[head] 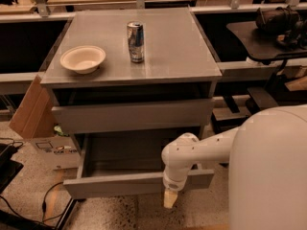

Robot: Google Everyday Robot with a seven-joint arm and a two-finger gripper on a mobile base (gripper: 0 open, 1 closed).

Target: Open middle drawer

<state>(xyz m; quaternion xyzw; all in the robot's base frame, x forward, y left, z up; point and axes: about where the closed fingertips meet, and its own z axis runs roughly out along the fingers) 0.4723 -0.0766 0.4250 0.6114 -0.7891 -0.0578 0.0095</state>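
The grey cabinet (144,51) has its middle drawer (120,183) pulled well out, so the shallow grey box inside (129,152) shows. The drawer above it (129,115) sits only slightly out. My gripper (170,199) hangs from the white arm (192,150), pointing down. It is just in front of the lower edge of the middle drawer's front panel, right of its centre. I cannot tell whether it touches the panel. The bottom drawer is hidden under the open one.
A white bowl (82,57) and a drink can (135,42) stand on the cabinet top. A cardboard box (36,114) leans at the cabinet's left, with cables (48,200) on the floor. A dark chair (268,37) is at the right. My white body (268,171) fills the lower right.
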